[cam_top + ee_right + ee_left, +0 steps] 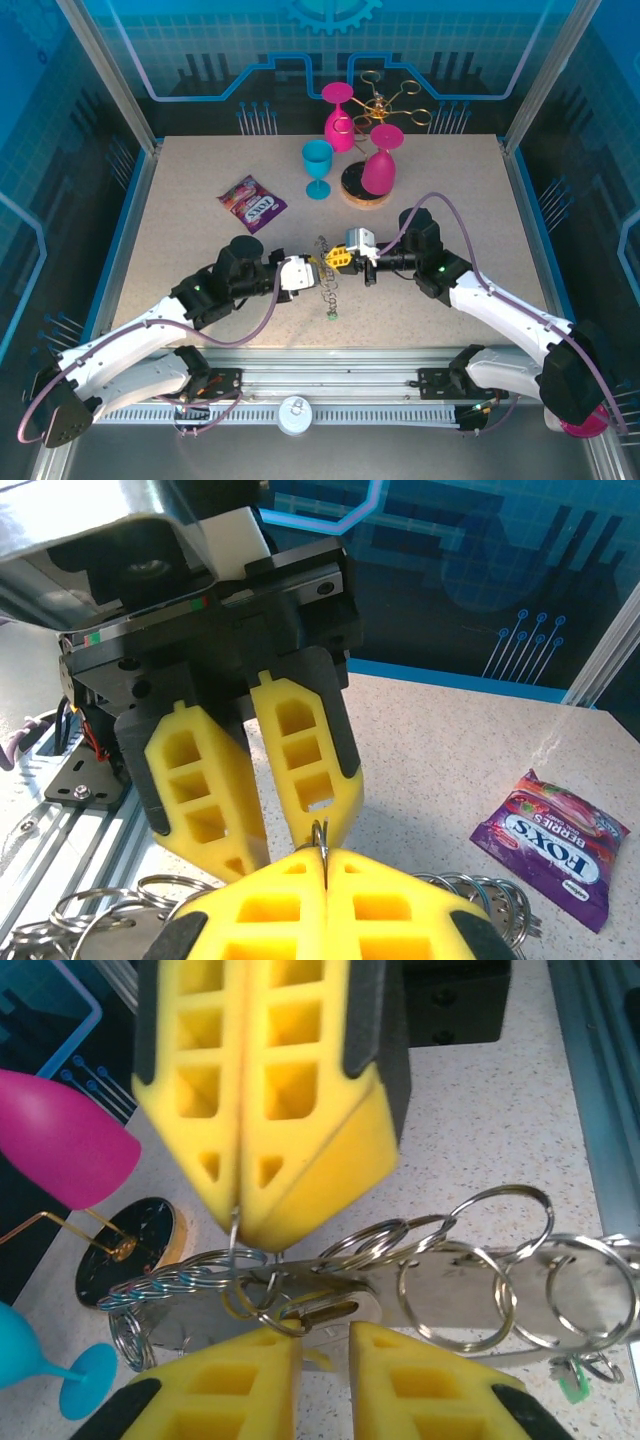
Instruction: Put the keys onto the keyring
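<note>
The keyring (325, 278) is a linked string of silver split rings (455, 1280) hanging in the air between my two grippers. A flat silver key with a slotted head (335, 1309) lies among the rings. My right gripper (325, 855) is shut on one thin ring (321, 832); in the left wrist view its fingers (290, 1110) come down from above onto that ring. My left gripper (325, 1345) faces it with a narrow gap between the jaws, and the key's head sits just ahead of that gap. From above, left gripper (303, 272) and right gripper (341, 258) nearly touch.
A purple candy packet (252, 203) lies at the back left. A blue goblet (318, 168), two pink goblets (380, 165), a round coaster (130, 1260) and a gold wire stand (385, 100) are at the back. A metal rail (330, 380) runs along the near edge.
</note>
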Controlling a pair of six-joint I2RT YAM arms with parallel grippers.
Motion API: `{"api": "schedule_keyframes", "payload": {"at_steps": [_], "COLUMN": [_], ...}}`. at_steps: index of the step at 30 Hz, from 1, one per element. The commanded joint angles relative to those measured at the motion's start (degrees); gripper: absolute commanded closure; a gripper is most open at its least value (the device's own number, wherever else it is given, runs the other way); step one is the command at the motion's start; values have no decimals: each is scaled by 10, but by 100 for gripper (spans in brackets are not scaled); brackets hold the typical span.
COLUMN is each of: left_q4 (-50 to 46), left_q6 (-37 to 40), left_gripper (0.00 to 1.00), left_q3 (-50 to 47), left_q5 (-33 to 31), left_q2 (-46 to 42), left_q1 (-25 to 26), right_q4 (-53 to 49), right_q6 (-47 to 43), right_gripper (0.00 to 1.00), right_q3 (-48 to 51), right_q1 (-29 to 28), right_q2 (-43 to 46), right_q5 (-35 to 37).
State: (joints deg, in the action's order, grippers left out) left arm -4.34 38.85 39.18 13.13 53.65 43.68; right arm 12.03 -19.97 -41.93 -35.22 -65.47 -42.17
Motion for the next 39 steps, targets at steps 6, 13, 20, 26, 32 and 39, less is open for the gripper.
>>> {"api": "schedule_keyframes", "payload": {"at_steps": [6, 13, 20, 26, 32, 39], "left_q4": [-13, 25, 104, 156, 173, 170], "left_q6": [-2, -44, -109, -146, -158, -158], "left_gripper": [82, 64, 59, 57, 59, 78], "left_q3": [-21, -47, -70, -86, -88, -83], "left_q5": [-4, -54, -29, -18, -10, 1], "left_q2": [-27, -57, -45, -32, -28, -16], "left_q1": [0, -3, -7, -9, -14, -17], "right_q4": [44, 46, 52, 57, 61, 64], "right_q6": [12, 14, 18, 22, 25, 26], "right_gripper": [100, 100, 100, 100, 100, 100], "right_q3": [11, 11, 14, 16, 18, 18], "right_q1": [7, 8, 8, 8, 8, 7], "right_q2": [12, 13, 14, 15, 13, 12], "right_q5": [-5, -13, -13, -15, -18, -18]}}
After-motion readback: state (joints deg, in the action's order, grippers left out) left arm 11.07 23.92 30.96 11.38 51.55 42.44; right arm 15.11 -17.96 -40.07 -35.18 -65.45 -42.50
